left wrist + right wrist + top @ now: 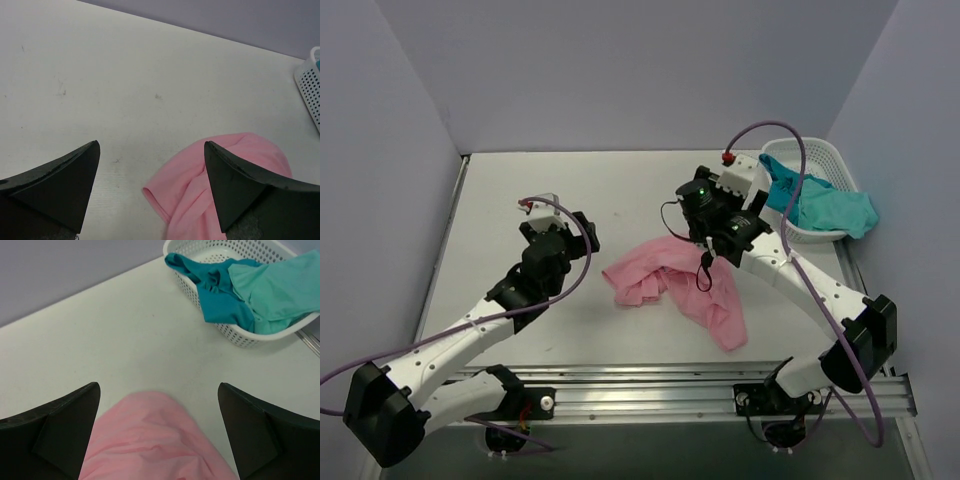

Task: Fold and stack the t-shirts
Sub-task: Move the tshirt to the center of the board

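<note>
A light pink t-shirt [675, 285] lies crumpled on the white table [540, 180], near its middle. My right gripper [720, 228] hovers over the shirt's far edge, jaws wide open; the pink cloth [155, 440] shows below and between the fingers [60, 430]. My left gripper [578, 232] is open and empty to the left of the shirt; the shirt's folded edge [200, 190] lies beside its right finger [240, 185]. A dark teal t-shirt [220, 295] and a turquoise t-shirt [275, 290] hang bunched in the white lattice basket [240, 335].
The white basket [820, 160] stands at the back right corner, with the turquoise shirt [835, 212] draped over its front rim. Lavender-grey walls close the table on three sides. A metal rail [650, 385] runs along the near edge.
</note>
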`<state>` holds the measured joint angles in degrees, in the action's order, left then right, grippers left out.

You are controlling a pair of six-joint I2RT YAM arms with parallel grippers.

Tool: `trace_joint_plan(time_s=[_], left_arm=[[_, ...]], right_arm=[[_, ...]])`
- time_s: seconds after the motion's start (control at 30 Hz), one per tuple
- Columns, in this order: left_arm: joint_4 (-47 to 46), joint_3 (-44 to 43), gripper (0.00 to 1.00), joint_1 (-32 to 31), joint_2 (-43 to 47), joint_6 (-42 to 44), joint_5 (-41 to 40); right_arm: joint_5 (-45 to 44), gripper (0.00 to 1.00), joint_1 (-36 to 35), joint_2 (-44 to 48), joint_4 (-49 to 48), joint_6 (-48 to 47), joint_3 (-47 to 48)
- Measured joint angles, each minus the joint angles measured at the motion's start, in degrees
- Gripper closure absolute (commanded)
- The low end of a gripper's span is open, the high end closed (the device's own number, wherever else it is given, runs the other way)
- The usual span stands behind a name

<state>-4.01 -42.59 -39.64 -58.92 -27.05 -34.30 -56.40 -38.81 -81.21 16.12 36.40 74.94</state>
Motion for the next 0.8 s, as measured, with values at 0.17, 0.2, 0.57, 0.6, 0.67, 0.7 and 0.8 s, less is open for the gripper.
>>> trace_joint_plan(time_s=[0.17, 0.2, 0.57, 0.6, 0.67, 0.7, 0.8], left_arm=[[0.6, -0.4, 0.06, 0.0, -3.2, -1.1, 1.6], [0.6, -0.5, 0.06, 0.0, -4.0, -1.4, 1.9], [-0.2, -1.2, 0.05, -8.1, -16.1, -5.9, 2.8], [-0.5, -1.1, 0.05, -10.0, -17.0, -6.8, 2.3], [-1.1, -0.3, 0.04, -13.0, -18.6, -8.2, 0.6], [-1.4, 0.1, 0.04, -14.4, -19.4, -8.9, -0.3], [-1.3, 1.8, 0.04, -16.2, -22.0, -11.1, -2.5]], right_arm=[[3.4, 0.0, -3.8, 2.0, 0.9, 2.6, -4.6], [4.7, 0.0, -4.4, 3.2, 0.0, 2.8, -6.2], [12.6, 0.0, -15.0, 8.3, -1.2, 9.6, -20.0], [12.8, 0.0, -17.2, 8.5, -0.8, 10.9, -21.3], [13.0, 0.0, -21.2, 8.7, 0.2, 13.6, -23.3], [13.0, 0.0, -22.8, 8.9, 0.9, 15.0, -24.2], [12.9, 0.0, -23.9, 9.6, 2.4, 17.7, -25.6]])
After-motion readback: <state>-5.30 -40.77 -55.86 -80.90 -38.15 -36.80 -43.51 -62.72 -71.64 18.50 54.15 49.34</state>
